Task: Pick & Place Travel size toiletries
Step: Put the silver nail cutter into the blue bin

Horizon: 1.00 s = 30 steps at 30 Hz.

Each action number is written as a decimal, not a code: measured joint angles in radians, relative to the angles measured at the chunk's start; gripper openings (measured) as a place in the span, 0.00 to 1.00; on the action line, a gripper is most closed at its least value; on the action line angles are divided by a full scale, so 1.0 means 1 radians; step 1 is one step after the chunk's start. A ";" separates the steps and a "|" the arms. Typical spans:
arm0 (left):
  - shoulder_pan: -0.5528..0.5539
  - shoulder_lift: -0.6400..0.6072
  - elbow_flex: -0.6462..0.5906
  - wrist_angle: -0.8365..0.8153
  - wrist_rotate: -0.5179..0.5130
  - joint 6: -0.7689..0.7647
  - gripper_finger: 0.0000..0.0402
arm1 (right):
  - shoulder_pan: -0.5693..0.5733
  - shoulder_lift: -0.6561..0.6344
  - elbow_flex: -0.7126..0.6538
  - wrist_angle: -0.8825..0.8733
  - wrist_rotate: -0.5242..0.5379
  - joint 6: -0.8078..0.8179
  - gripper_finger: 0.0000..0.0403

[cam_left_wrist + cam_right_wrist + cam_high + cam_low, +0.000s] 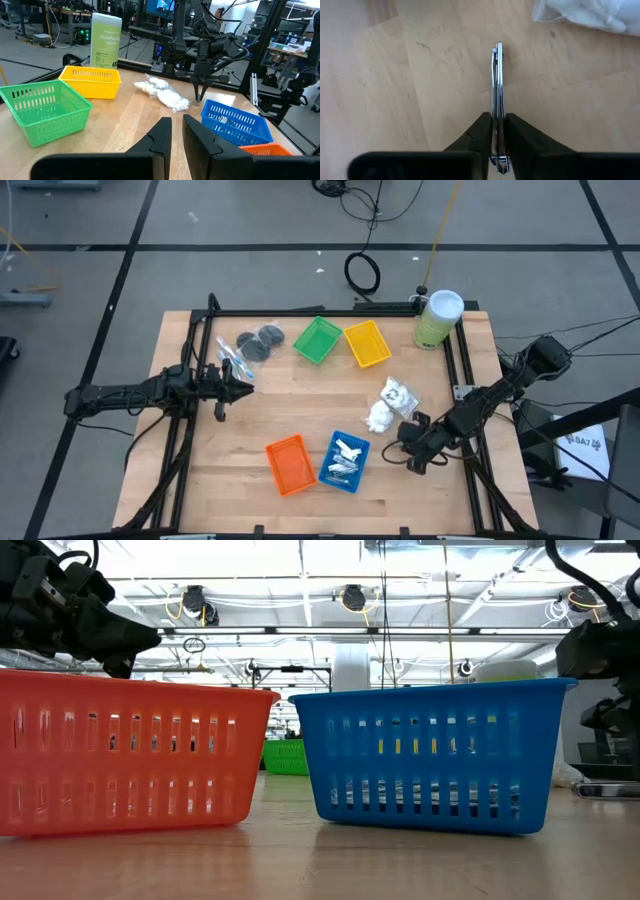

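My right gripper [498, 122] is shut on a silver nail clipper [497, 85], seen edge-on above bare wood. In the high view it [412, 452] is just right of the blue tray [362, 448], where silver things [343, 462] lie. White packets [390, 405] rest flat on the table beyond it. Dark grey discs [260, 342] and clear sticks [232, 362] lie at the far left. My left gripper [240, 386] waits near the sticks, its fingers [162, 132] almost together with nothing between them. My right gripper pinches the silver clipper between its two fingers [482, 135], which come from above and point down. They hold one end of the clipper [498, 117]; the rest sticks out crosswise to them. The clipper is held level, down at the table.
An orange tray [290, 465] stands left of the blue one at the near edge. Green [317, 340] and yellow [366, 343] trays and the pale green canister [438, 318] stand along the far edge. Bare wood lies in the table's middle.
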 joint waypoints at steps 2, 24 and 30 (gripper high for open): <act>0.000 0.000 0.000 0.000 0.000 0.000 0.11 | 0.000 0.000 0.000 0.024 0.010 -0.010 0.06; 0.000 0.000 0.000 0.000 0.000 0.000 0.11 | -0.001 -0.034 -0.003 0.831 0.067 -0.467 0.09; 0.000 0.000 0.000 0.000 0.000 0.000 0.11 | -0.002 -0.034 0.010 0.934 0.104 -0.518 0.07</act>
